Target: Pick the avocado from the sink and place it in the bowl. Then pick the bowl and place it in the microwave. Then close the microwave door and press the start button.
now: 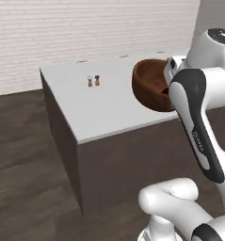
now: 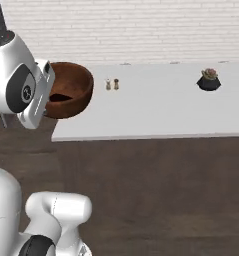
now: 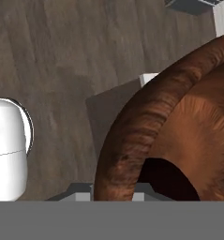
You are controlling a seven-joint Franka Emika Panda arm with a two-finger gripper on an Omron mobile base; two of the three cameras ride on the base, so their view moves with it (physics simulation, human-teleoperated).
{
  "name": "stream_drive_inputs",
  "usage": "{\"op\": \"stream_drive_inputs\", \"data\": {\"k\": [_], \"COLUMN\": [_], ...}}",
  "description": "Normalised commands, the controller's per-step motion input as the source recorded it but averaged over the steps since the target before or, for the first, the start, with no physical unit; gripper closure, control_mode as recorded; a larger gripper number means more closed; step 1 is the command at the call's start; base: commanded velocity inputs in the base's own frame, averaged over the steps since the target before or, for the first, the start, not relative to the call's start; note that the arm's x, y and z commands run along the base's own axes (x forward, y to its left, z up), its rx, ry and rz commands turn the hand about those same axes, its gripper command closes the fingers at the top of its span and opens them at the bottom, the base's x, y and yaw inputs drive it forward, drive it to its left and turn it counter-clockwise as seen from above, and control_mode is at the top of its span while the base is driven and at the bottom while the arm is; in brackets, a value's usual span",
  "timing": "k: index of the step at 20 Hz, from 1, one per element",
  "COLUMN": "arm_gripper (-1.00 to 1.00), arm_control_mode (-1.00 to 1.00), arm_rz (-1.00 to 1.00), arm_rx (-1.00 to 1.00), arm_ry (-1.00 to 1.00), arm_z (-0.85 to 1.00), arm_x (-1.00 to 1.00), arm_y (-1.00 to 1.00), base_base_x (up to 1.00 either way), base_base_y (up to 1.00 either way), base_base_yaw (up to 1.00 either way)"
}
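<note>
White brick wall [image 2: 141, 30] — dark wood floor [image 1: 20, 150]

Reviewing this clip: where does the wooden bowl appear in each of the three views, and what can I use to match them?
Left base view: bowl, upper right, at the arm's wrist.
Right base view: upper left, beside the white hand.
Hand view: right half, rim close to the lens.
Shared landmark: the two small shakers on the grey counter, in both base views.

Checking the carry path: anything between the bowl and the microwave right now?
Cannot tell: the bowl is held up by the gripper, tilted, beside the white island. Small shakers sit on the island, apart from it.
</note>
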Motion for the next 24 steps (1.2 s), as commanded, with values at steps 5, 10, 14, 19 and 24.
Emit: {"op": "stream_drive_inputs", "data": {"k": [5,10,14,19,24], "arm_gripper": [1.00,1.00,1.00,1.00,1.00], "arm_control_mode": [1.00,1.00,1.00,1.00,1.00], "arm_rz": [0.00,0.00,0.00,0.00,0.00], "arm_rx": [0.00,0.00,0.00,0.00,0.00], "arm_ry": [0.00,0.00,0.00,0.00,0.00], "arm_z": [0.00,0.00,0.00,0.00,0.00], "arm_x": [0.00,0.00,0.00,0.00,0.00], "arm_y": [0.00,0.00,0.00,0.00,0.00], "base_base_x": [0.00,0.00,0.00,0.23,0.89], "base_base_y": [0.00,0.00,0.00,0.00,0.00], "base_base_yaw": [-1.00,-1.00,-0.99,-0.86,-0.57]}}
